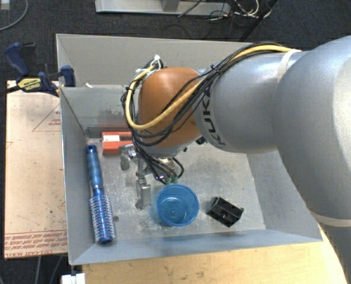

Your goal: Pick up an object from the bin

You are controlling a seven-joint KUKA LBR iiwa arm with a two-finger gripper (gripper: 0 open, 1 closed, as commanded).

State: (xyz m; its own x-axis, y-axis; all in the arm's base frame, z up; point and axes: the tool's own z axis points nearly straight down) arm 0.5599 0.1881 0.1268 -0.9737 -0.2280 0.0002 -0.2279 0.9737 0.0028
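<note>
Jaws hang low under the rounded orange wrist cover (pixel 163 105), down near the floor of the grey metal bin (pixel 74 170), nearer its left wall than its right and toward the near edge. I cannot tell from up here whether they are apart or together, and I see nothing between them. The closest candidate is the round blue plastic cup (pixel 177 205), lying mouth-up just beside the jaws on the side of the near right corner. The long blue hairbrush with the bristled head (pixel 98 194) lies along the left wall. An orange-red rectangular block (pixel 115 142) sits toward the far left corner, partly tucked under the wrist. A small black plastic block (pixel 225 211) rests apart near the near right corner. My worry is that the tips seem to stand over bare floor rather than round the cup. If they close there, I judge they would catch nothing or clip the rim and skate the cup away. A smooth round wall could also squirt out of a two-sided pinch. Pressing lower risks scraping metal. The wide wrist cover hides much of the contact, so I would be closing half blind.
</note>
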